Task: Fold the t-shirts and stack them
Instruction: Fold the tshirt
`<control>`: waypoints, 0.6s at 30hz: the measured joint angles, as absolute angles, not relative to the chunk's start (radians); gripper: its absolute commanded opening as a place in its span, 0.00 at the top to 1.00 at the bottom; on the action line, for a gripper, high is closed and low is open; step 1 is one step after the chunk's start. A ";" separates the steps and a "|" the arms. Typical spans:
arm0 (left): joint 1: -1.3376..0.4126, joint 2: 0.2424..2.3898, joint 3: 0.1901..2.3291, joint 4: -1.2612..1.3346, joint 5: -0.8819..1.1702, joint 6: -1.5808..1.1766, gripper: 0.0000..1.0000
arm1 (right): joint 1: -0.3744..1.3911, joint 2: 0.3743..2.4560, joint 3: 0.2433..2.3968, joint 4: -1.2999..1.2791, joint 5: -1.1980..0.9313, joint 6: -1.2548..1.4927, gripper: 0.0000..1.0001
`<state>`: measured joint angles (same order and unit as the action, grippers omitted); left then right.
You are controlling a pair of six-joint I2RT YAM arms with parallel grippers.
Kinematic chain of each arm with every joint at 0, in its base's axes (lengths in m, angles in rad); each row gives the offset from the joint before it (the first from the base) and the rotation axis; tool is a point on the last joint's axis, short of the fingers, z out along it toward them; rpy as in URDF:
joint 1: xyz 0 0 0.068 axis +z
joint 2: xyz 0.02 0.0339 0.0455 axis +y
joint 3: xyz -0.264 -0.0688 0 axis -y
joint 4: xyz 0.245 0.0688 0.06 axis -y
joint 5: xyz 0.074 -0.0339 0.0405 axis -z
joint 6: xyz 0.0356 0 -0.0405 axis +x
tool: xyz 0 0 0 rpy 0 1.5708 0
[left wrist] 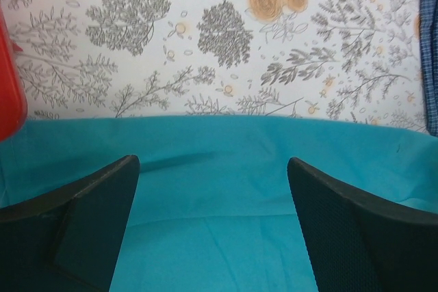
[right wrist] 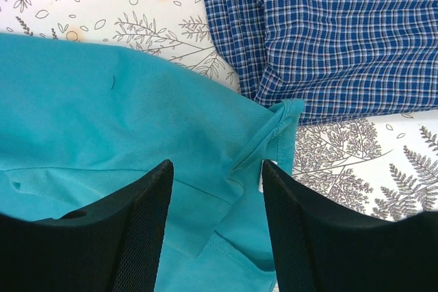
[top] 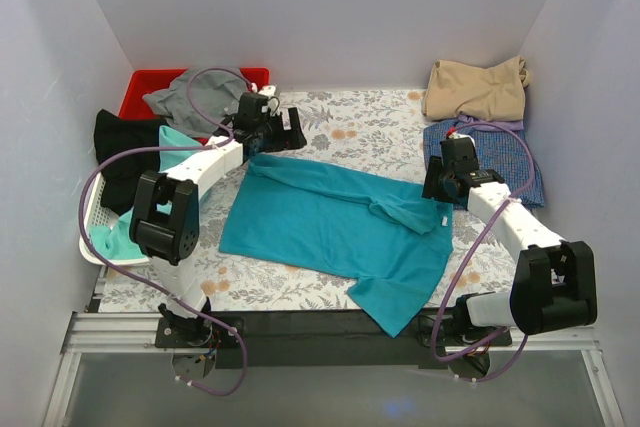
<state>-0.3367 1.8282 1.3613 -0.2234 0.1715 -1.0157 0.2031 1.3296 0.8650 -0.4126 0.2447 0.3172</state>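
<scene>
Teal t-shirt (top: 335, 227) spread on flowered table (top: 370, 127).
Left jaws are seen wide open and right jaws part open above its edges, nothing gripped.

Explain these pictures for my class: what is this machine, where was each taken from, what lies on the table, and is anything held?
These are two robot arms, each ending in a two-finger gripper. The wide picture comes from a camera above and behind them; the other two come from cameras on the wrists. On the flowered table lies a teal t-shirt, spread out. A checked t-shirt and a tan t-shirt lie at the right; a red bin and a white basket at the left hold more clothes. The left gripper and the right gripper are open over the teal t-shirt; nothing is held.
</scene>
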 measured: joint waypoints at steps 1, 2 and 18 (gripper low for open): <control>-0.337 1.828 1.350 -0.223 0.169 -1.018 0.11 | 0.203 1.330 0.865 -0.410 0.240 0.315 0.39; -0.338 1.828 1.338 -0.223 0.164 -1.019 0.11 | 0.203 1.330 0.865 -0.409 0.237 0.315 0.39; -0.344 1.880 1.247 -0.252 0.033 -1.037 0.11 | 0.203 1.331 0.856 -0.400 0.200 0.311 0.39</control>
<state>-0.3443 1.8801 1.2472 -0.2516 0.0330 -1.0370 0.2028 1.3308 0.8558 -0.4000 0.2005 0.3107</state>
